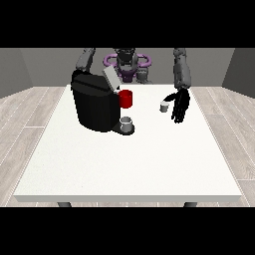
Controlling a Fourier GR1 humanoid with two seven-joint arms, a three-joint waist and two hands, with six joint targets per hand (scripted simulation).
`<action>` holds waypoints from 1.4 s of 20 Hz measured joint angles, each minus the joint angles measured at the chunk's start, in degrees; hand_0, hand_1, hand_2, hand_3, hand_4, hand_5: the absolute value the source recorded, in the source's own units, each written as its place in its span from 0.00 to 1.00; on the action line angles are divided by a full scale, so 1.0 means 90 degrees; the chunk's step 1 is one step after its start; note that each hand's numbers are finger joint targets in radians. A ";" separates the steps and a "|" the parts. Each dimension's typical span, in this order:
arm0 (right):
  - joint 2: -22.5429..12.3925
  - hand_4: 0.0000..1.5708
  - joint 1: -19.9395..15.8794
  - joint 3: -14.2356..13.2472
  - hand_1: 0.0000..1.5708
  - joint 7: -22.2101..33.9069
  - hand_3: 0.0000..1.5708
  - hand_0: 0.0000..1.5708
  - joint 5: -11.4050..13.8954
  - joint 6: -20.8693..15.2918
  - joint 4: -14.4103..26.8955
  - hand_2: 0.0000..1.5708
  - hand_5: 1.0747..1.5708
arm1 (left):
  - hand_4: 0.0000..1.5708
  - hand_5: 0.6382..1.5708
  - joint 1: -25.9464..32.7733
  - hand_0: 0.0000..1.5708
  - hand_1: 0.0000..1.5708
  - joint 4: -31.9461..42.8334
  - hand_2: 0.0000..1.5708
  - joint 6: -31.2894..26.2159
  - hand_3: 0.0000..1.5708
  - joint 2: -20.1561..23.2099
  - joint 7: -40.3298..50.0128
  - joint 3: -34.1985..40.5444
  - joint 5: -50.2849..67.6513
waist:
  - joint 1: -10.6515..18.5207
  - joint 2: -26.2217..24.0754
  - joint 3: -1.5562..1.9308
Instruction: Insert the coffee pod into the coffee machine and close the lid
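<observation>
White table [124, 169], black coffee machine [94, 104] hiding one robot hand — other robot hand [180, 105] released beside coffee pod [163, 106].

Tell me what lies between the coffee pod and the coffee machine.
Front view: only bare table lies between the coffee pod and the coffee machine.

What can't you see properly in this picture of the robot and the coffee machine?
- Front view: the hand at the view's left is hidden behind the coffee machine.
- The inside of the machine under the raised lid faces away.
- The coffee pod is too small for details.
</observation>
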 measured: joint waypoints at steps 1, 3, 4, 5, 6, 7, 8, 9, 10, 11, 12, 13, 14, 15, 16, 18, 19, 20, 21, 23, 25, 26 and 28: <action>-0.0001 0.16 -0.0044 0.0001 0.00 0.0005 0.00 0.00 0.0000 0.0003 0.0021 0.00 1.00 | 0.00 1.00 -0.0063 0.00 0.00 0.0079 0.24 -0.0028 0.00 0.0006 0.0003 0.0019 -0.0016 | 0.0003 0.0005 0.0006; -0.0021 0.21 -0.0143 -0.0033 0.00 -0.0062 0.00 0.00 0.0016 -0.0001 0.0140 0.00 1.00 | 0.00 1.00 -0.0170 0.00 0.00 0.0163 0.20 -0.0105 0.00 0.0000 0.0023 0.0029 -0.0042 | 0.0038 0.0027 0.0017; -0.0024 0.24 -0.0150 -0.0070 0.00 -0.0097 0.00 0.00 0.0019 -0.0026 0.0215 0.00 1.00 | 0.00 1.00 -0.0161 0.00 0.00 0.0163 0.06 -0.0109 0.00 -0.0059 -0.0034 -0.0003 -0.0063 | 0.0081 0.0006 0.0020; 0.0003 0.24 -0.0147 -0.0067 0.00 -0.0122 0.00 0.00 0.0030 -0.0056 0.0237 0.00 1.00 | 0.00 1.00 -0.0196 0.00 0.00 0.0207 0.12 -0.0137 0.00 -0.0038 -0.0095 0.0030 -0.0054 | 0.0086 0.0013 0.0026; 0.0016 0.24 -0.0151 -0.0066 0.00 -0.0131 0.00 0.00 0.0028 -0.0058 0.0278 0.00 1.00 | 0.00 1.00 -0.0224 0.00 0.00 0.0246 0.25 -0.0156 0.00 -0.0024 -0.0120 0.0038 -0.0074 | 0.0084 0.0015 0.0031; 0.0025 0.24 -0.0182 -0.0069 0.00 -0.0070 0.00 0.00 0.0028 -0.0095 0.0229 0.00 1.00 | 0.00 1.00 -0.0256 0.00 0.00 0.0317 0.38 -0.0165 0.24 0.0011 -0.0217 0.0062 -0.0086 | 0.0074 0.0019 0.0034; 0.0020 0.25 -0.0271 -0.0092 0.00 -0.0061 0.00 0.00 0.0033 -0.0121 0.0258 0.00 1.00 | 0.00 1.00 -0.0318 0.25 0.25 0.0333 0.45 -0.0142 0.38 0.0055 -0.0210 0.0084 -0.0119 | 0.0069 0.0081 0.0041; 0.0010 0.26 -0.0297 -0.0107 0.00 -0.0068 0.00 0.00 0.0021 -0.0113 0.0271 0.00 1.00 | 0.00 1.00 -0.0359 0.44 0.44 0.0372 0.55 -0.0107 0.50 0.0103 -0.0213 0.0121 -0.0145 | 0.0041 0.0119 0.0047; 0.0017 0.26 -0.0319 -0.0145 0.00 -0.0113 0.00 0.00 0.0029 -0.0149 0.0381 0.00 1.00 | 0.00 1.00 -0.0377 0.65 0.65 0.0366 0.70 -0.0050 0.60 0.0063 -0.0176 0.0088 -0.0210 | 0.0071 0.0098 0.0043; 0.0002 0.25 -0.0348 -0.0177 0.00 -0.0146 0.00 0.00 0.0004 -0.0135 0.0417 0.00 1.00 | 0.00 1.00 -0.0408 0.72 0.72 0.0387 0.75 0.0037 0.64 0.0076 -0.0210 0.0105 -0.0252 | 0.0069 0.0123 0.0044; -0.0012 0.25 -0.0351 -0.0164 0.00 -0.0120 0.00 0.00 0.0009 -0.0120 0.0405 0.00 1.00 | 0.00 1.00 -0.0433 0.68 0.68 0.0441 0.73 0.0137 0.69 0.0091 -0.0214 0.0132 -0.0299 | 0.0031 0.0133 0.0045; -0.0048 0.25 -0.0363 -0.0209 0.00 -0.0158 0.00 0.00 -0.0020 -0.0085 0.0480 0.00 1.00 | 0.00 1.00 -0.0478 0.71 0.71 0.0469 0.75 0.0138 0.71 0.0119 -0.0204 0.0134 -0.0339 | 0.0027 0.0119 0.0037; -0.0028 0.24 -0.0339 -0.0196 0.00 -0.0171 0.00 0.00 -0.0009 -0.0097 0.0505 0.00 1.00 | 0.00 1.00 -0.0451 0.68 0.68 0.0474 0.72 0.0229 0.71 0.0103 -0.0210 0.0119 -0.0401 | 0.0012 0.0107 0.0044; -0.0026 0.26 -0.0324 -0.0209 0.00 -0.0129 0.00 0.00 -0.0037 -0.0081 0.0561 0.00 1.00 | 0.00 1.00 -0.0414 0.70 0.70 0.0471 0.73 0.0297 0.72 0.0056 -0.0168 0.0069 -0.0483 | 0.0021 0.0020 0.0044; -0.0028 0.26 -0.0329 -0.0251 0.00 -0.0218 0.00 0.00 -0.0063 -0.0066 0.0666 0.00 1.00 | 0.00 1.00 -0.0421 0.75 0.75 0.0436 0.76 0.0349 0.69 0.0054 -0.0188 0.0040 -0.0544 | 0.0044 0.0025 0.0043; -0.0012 0.25 -0.0405 -0.0254 0.00 -0.0248 0.00 0.00 -0.0052 -0.0090 0.0748 0.00 1.00 | 0.00 1.00 -0.0474 0.77 0.77 0.0440 0.78 0.0469 0.69 0.0051 -0.0119 0.0004 -0.0679 | 0.0017 0.0034 0.0048; -0.0014 0.24 -0.0410 -0.0290 0.00 -0.0298 0.00 0.00 -0.0064 -0.0089 0.0868 0.00 1.00 | 0.00 1.00 -0.0475 0.77 0.77 0.0413 0.78 0.0468 0.71 0.0023 -0.0061 -0.0043 -0.0740 | 0.0048 -0.0012 0.0045; -0.0041 0.23 -0.0417 -0.0329 0.00 -0.0349 0.00 0.00 -0.0097 -0.0044 0.0963 0.00 1.00 | 0.00 1.00 -0.0503 0.80 0.80 0.0393 0.79 0.0434 0.70 -0.0001 -0.0029 -0.0078 -0.0777 | 0.0043 -0.0043 0.0040; -0.0030 0.21 -0.0420 -0.0321 0.00 -0.0284 0.00 0.00 -0.0088 -0.0070 0.0975 0.00 1.00 | 0.05 1.00 -0.0479 0.80 0.80 0.0409 0.80 0.0428 0.70 -0.0044 -0.0056 -0.0127 -0.0824 | 0.0049 -0.0100 0.0037; 0.0014 0.21 -0.0427 -0.0300 0.00 -0.0307 0.00 0.00 -0.0046 -0.0129 0.1052 0.00 1.00 | 0.07 1.00 -0.0442 0.80 0.80 0.0380 0.79 0.0526 0.69 -0.0169 -0.0005 -0.0228 -0.0956 | 0.0066 -0.0176 0.0041; -0.0004 0.20 -0.0443 -0.0332 0.00 -0.0306 0.00 0.00 -0.0065 -0.0128 0.1093 0.00 1.00 | 0.04 1.00 -0.0425 0.84 0.84 0.0403 0.84 0.0543 0.73 -0.0236 -0.0049 -0.0268 -0.1013 | 0.0071 -0.0231 0.0037; -0.0040 0.19 -0.0438 -0.0370 0.00 -0.0290 0.00 0.00 -0.0089 -0.0105 0.1146 0.00 1.00 | 0.05 1.00 -0.0384 0.85 0.85 0.0382 0.85 0.0558 0.75 -0.0311 -0.0036 -0.0304 -0.1041 | 0.0096 -0.0302 0.0038; -0.0009 0.23 -0.0462 -0.0354 0.00 -0.0213 0.00 0.00 -0.0062 -0.0170 0.1184 0.00 1.00 | 0.09 1.00 -0.0398 0.77 0.77 0.0429 0.83 0.0590 0.77 -0.0424 0.0006 -0.0340 -0.1105 | 0.0111 -0.0373 0.0030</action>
